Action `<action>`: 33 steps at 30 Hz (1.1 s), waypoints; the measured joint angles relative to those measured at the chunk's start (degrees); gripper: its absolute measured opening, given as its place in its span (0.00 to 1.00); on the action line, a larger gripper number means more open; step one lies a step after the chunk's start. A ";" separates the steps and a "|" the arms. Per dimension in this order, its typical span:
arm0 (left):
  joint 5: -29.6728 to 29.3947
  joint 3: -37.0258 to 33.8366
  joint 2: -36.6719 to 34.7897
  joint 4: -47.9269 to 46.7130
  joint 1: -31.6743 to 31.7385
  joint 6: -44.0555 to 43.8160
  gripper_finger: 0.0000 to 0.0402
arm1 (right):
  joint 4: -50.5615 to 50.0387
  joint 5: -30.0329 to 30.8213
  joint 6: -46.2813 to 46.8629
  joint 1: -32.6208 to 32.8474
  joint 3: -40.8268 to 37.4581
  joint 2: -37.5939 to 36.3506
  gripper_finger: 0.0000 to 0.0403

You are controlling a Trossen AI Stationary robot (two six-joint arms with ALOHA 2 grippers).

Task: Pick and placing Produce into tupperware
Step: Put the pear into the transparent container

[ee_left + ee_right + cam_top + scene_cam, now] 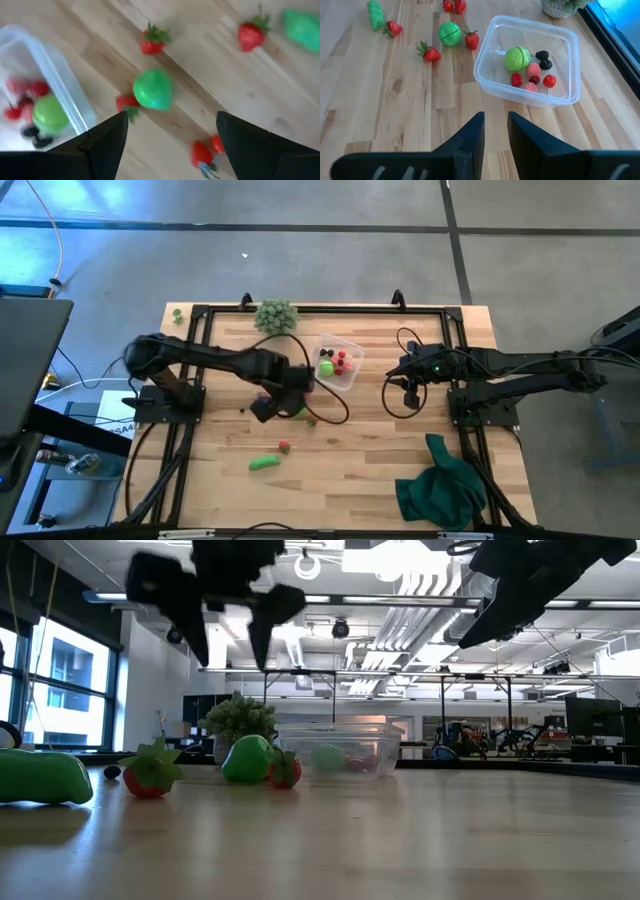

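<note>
The small clear plastic tupperware (530, 62), square with rounded corners, sits on the pale wooden table (380, 470) toward its far middle, just in front of a spiky pale-green potted plant. Inside it lie a bright green round piece (517, 58), a few small red berries (534, 80) and two dark berries (543, 59). The left gripper (170, 137) hangs above the table just beside the container's left side, its two dark fingers (107, 142) spread wide with nothing between them; directly under the gap lies a second bright green round piece (153, 90), with a small red strawberry (126, 103) touching it (the low view shows the fingertips well clear of the wood). More loose produce lies around: other red strawberries (152, 42) near the round piece, and farther toward the table's front left a green oblong piece (264, 463) with a red berry (284, 446) beside it. The right gripper (495, 127) hovers over the table to the right of the tupperware, pointing toward it, its fingers (470, 137) drawn near each other with a narrow gap and holding nothing. A crumpled dark green cloth (442, 485) lies at the table's front right corner, well apart from everything else.
</note>
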 joint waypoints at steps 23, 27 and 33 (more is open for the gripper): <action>-1.96 -3.23 10.94 8.60 0.00 23.72 0.73 | 0.00 0.15 0.00 0.02 -0.02 -0.02 0.19; -3.56 -3.23 11.86 7.22 0.02 24.77 0.73 | -0.08 0.11 -0.02 0.00 -0.02 -0.02 0.19; -3.93 -3.03 13.23 8.81 0.04 24.37 0.73 | 0.05 -0.09 -0.01 0.02 -0.02 0.00 0.19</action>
